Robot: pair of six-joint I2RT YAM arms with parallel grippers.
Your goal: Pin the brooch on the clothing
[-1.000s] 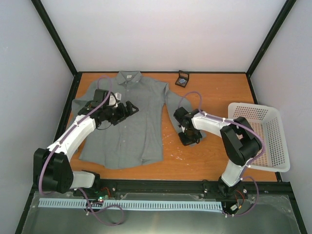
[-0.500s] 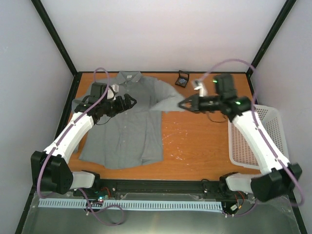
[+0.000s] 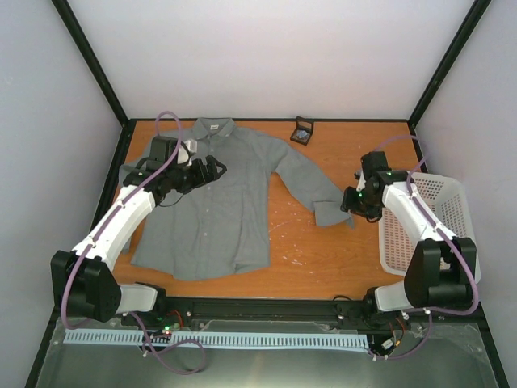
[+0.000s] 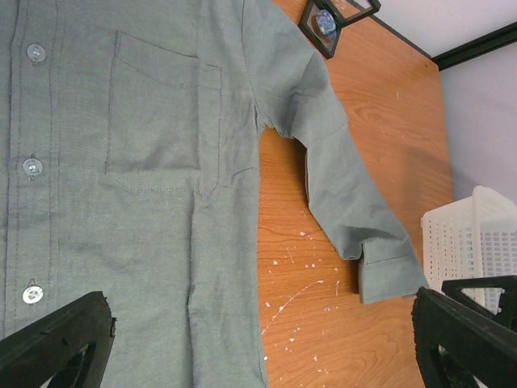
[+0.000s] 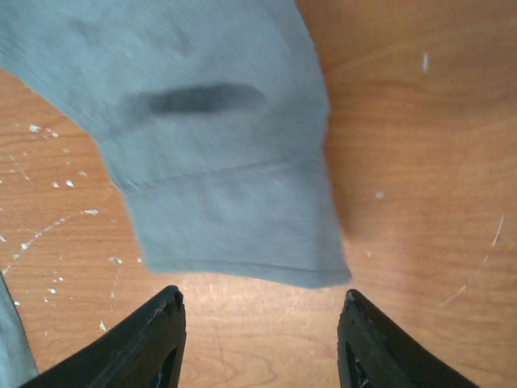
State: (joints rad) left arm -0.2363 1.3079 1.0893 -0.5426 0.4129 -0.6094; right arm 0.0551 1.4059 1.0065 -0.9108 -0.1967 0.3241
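The grey shirt (image 3: 218, 202) lies flat on the wooden table, collar at the far side. Its right sleeve stretches out to the right and ends in a cuff (image 3: 331, 213). The brooch (image 3: 302, 136) sits in a small black square holder at the far edge; it also shows in the left wrist view (image 4: 325, 20). My left gripper (image 3: 215, 170) hovers open and empty over the chest of the shirt (image 4: 153, 162). My right gripper (image 3: 352, 202) is open and empty just beyond the cuff (image 5: 234, 218), jaws about half apart and still opening, nothing between them.
A white mesh basket (image 3: 449, 230) stands at the right edge of the table, beside the right arm; it also shows in the left wrist view (image 4: 464, 230). Black frame posts mark the table's corners. Bare wood with white specks (image 3: 299, 242) lies between shirt and cuff.
The right arm lifted the sleeve, carried it out to the right and let it go; the sleeve now lies stretched flat. The left arm has barely moved.
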